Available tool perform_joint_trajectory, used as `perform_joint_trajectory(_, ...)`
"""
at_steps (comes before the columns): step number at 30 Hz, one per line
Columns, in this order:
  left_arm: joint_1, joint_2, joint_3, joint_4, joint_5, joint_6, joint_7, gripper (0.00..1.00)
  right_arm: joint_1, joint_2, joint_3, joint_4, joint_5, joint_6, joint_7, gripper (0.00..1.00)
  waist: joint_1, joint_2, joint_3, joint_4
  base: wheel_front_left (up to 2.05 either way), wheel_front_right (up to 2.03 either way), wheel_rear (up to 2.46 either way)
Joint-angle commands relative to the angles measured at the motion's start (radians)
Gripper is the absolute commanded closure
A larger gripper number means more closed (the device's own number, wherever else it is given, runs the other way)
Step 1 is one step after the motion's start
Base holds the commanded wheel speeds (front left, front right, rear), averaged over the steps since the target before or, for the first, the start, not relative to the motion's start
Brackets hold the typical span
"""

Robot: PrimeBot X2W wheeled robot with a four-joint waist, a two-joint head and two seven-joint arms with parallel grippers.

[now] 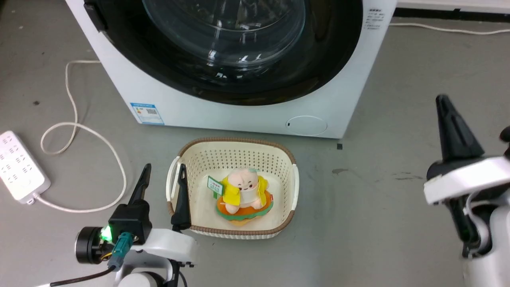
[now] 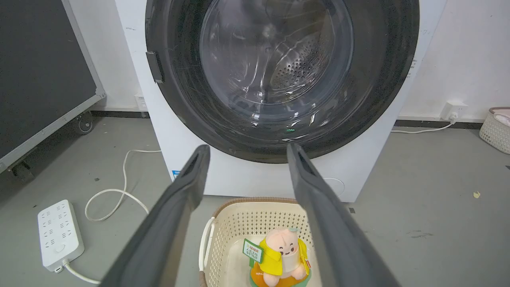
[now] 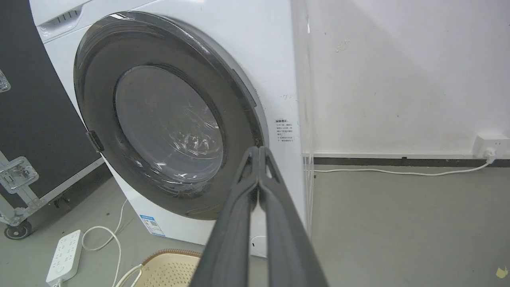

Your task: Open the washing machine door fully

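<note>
On the floor (image 1: 378,223) at far left lies a white power strip (image 1: 20,167). Next comes the left gripper (image 1: 165,167), fingers spread wide and holding nothing, with one finger crossing the left rim of the basket (image 1: 239,140) in the head view. A plush toy (image 1: 244,191) sits in the basket. Behind it stands the washer (image 1: 223,113), its black door (image 1: 247,89) flush against the front. Far right, the right gripper (image 1: 441,99) has its fingers pressed together, empty.
</note>
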Motion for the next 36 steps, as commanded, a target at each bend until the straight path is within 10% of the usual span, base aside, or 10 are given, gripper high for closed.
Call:
perform_joint_trajectory(1,-0.022,0.001,-0.01,-0.007,-0.008,0.009,-0.013,0.0,-0.042,-0.007,-0.009,0.009,0.032,0.001,0.008,1.0,-0.0001,0.0,0.011,0.008,0.0,0.0,0.0)
perform_joint_trajectory(36,-0.098,0.001,-0.109,-0.045,-0.084,0.09,-0.086,0.0,-0.665,0.019,-0.29,0.466,0.422,0.001,0.414,1.0,-0.0001,0.0,0.203,0.122,0.0,0.0,0.0)
